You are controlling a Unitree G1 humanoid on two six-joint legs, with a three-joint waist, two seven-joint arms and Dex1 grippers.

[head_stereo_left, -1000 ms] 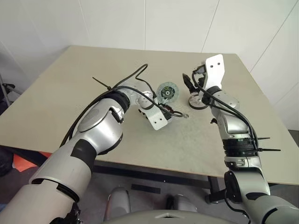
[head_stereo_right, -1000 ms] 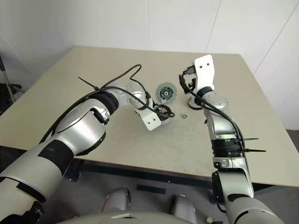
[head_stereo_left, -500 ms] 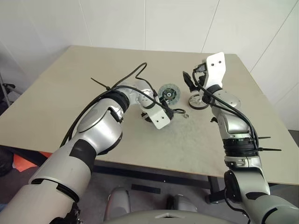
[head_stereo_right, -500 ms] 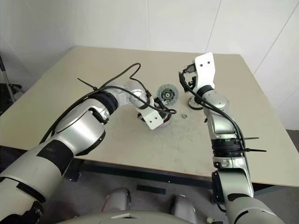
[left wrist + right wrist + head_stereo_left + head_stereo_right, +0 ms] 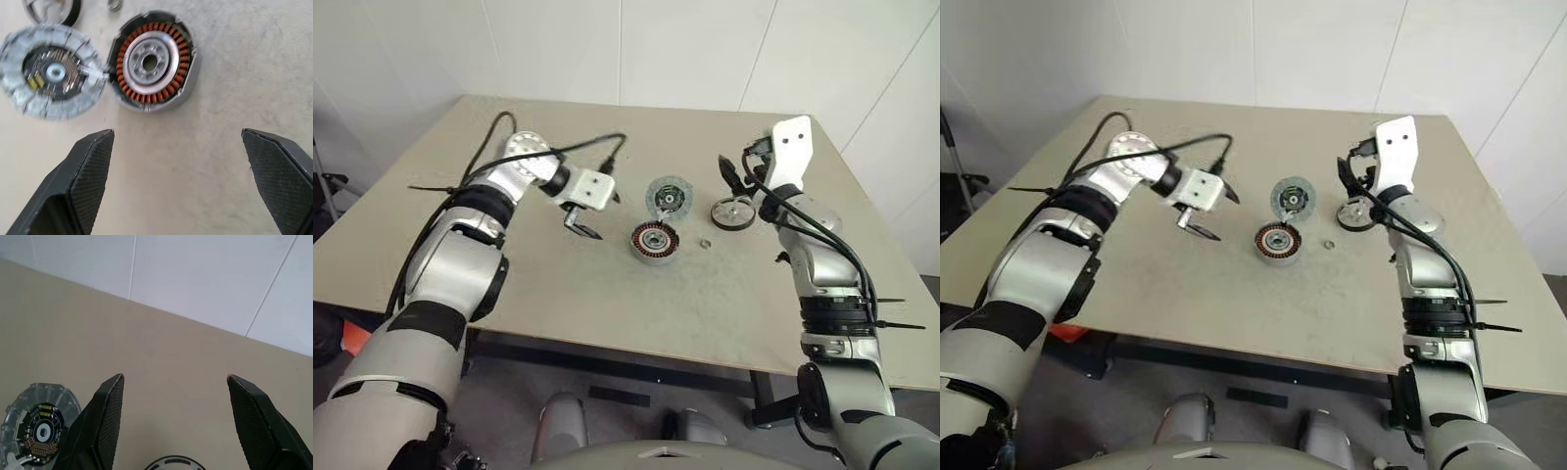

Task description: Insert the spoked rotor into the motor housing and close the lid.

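Spoked rotor (image 5: 151,62) lies flat on table (image 5: 705,304), lid (image 5: 51,73) touching motor housing's edge, rotor just beside right gripper (image 5: 736,179). Left gripper (image 5: 589,217) & right both wide, empty. Risk: rotor skids or tilts if gripped off-centre, jams going into housing

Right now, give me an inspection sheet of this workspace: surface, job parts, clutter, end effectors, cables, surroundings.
Surface: beige table, matte and level.
Job's things: spoked rotor lies flat on the table, not yet in the motor housing, which sits apart between the arms; lid lies beside the housing.
Clutter: small nut between rotor and housing.
End effectors: left end effector open, empty; right end effector open, empty.
Cables: black cables along both arms.
Surroundings: white wall panels.
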